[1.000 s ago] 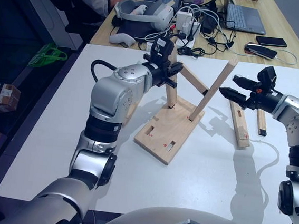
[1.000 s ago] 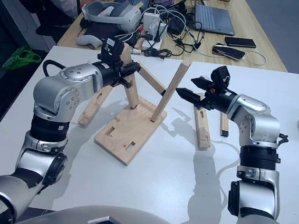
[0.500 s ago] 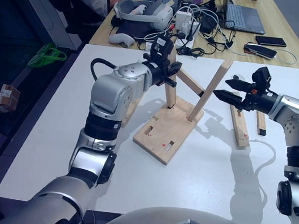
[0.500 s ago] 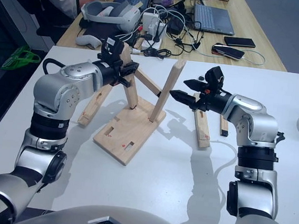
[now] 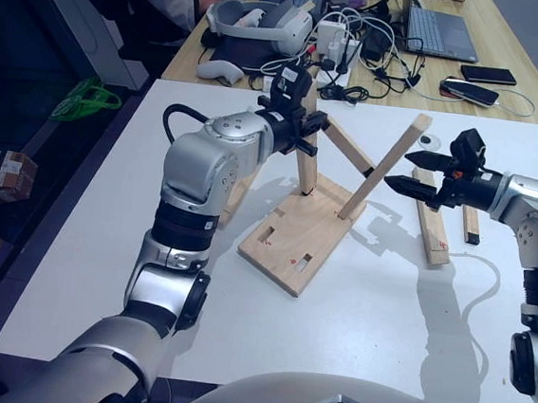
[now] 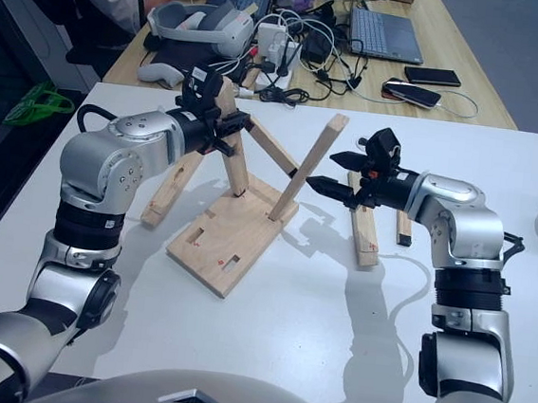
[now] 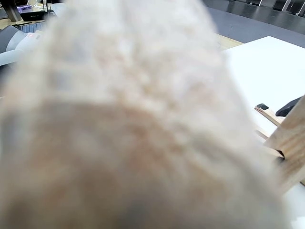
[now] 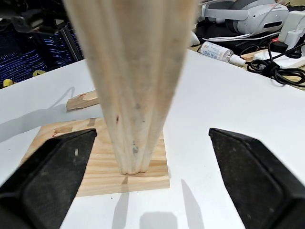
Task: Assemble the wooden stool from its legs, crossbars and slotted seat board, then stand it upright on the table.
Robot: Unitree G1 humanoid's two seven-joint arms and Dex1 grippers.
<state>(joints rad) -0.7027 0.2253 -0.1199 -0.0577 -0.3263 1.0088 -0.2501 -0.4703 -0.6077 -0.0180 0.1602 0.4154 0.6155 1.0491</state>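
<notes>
Wooden leg (image 5: 307, 172), top hidden behind left hand (image 5: 303, 134)

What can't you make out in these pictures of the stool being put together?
- Left wrist view: blurred wood against the lens hides nearly everything; which piece it is, unclear.
- Eye views: where the crossbar meets the upright leg, hidden behind the left gripper.
- Right wrist view: tilted leg cut off by the top edge; how deep it sits in the seat board, unclear.
</notes>
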